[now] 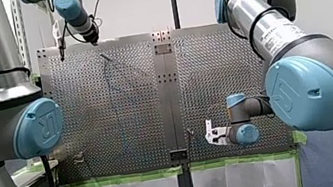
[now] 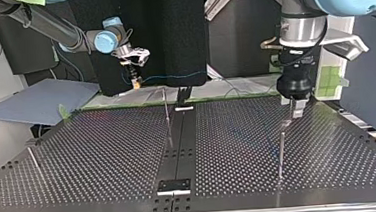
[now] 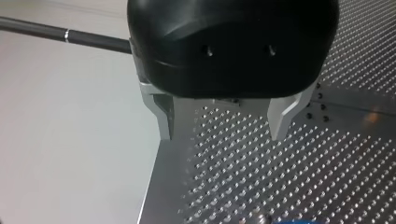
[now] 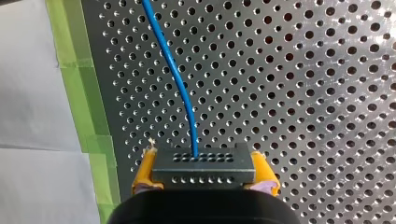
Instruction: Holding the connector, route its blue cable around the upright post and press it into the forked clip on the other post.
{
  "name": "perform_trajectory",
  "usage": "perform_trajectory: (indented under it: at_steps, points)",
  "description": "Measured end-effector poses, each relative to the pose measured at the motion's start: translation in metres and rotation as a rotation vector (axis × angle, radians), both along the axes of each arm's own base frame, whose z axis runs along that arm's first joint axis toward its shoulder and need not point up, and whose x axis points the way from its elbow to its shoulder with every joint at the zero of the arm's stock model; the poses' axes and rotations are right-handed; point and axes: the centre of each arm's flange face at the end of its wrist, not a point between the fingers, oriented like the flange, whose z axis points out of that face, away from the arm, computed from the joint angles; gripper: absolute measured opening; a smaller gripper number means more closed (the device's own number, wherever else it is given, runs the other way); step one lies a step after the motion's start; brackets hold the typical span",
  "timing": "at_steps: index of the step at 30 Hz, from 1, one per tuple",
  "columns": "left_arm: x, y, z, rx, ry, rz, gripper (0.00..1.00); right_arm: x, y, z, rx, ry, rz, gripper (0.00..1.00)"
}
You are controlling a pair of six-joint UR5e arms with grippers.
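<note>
**Perforated tabletop: connector gripped, routing yet to start**

Metal and full of holes, the tabletop carries thin posts that rise from it. Near the edge lined with green tape, my right jaws are clamped on the black connector, with yellow pads pressing its two sides. The blue cable trails away from it over the holes. By the opposite edge, my left jaws stand wide apart and empty. Routing seems at its start: next, the connector must swing round the nearby post, cable kept low. Which post bears the forked clip I cannot tell.
</note>
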Motion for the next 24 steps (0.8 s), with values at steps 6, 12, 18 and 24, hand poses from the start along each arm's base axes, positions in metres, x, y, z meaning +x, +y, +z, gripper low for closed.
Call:
perform_trajectory:
  at_steps: [6,12,18,24]
  points:
    - [0.005,-0.006,-0.008,0.007,0.019,-0.011,1.0,0.0,0.0,0.0,0.001,-0.001,0.0,0.0]
    - [0.007,-0.009,-0.011,0.01,0.018,-0.017,1.0,0.0,0.0,0.0,0.001,-0.004,-0.001,0.0]
    - [0.007,-0.011,-0.011,0.01,0.018,-0.02,1.0,0.0,0.0,0.0,-0.001,-0.005,-0.001,0.0]
    - [0.007,-0.009,-0.012,0.012,0.023,-0.002,1.0,0.0,0.0,0.0,-0.001,-0.005,-0.001,0.0]
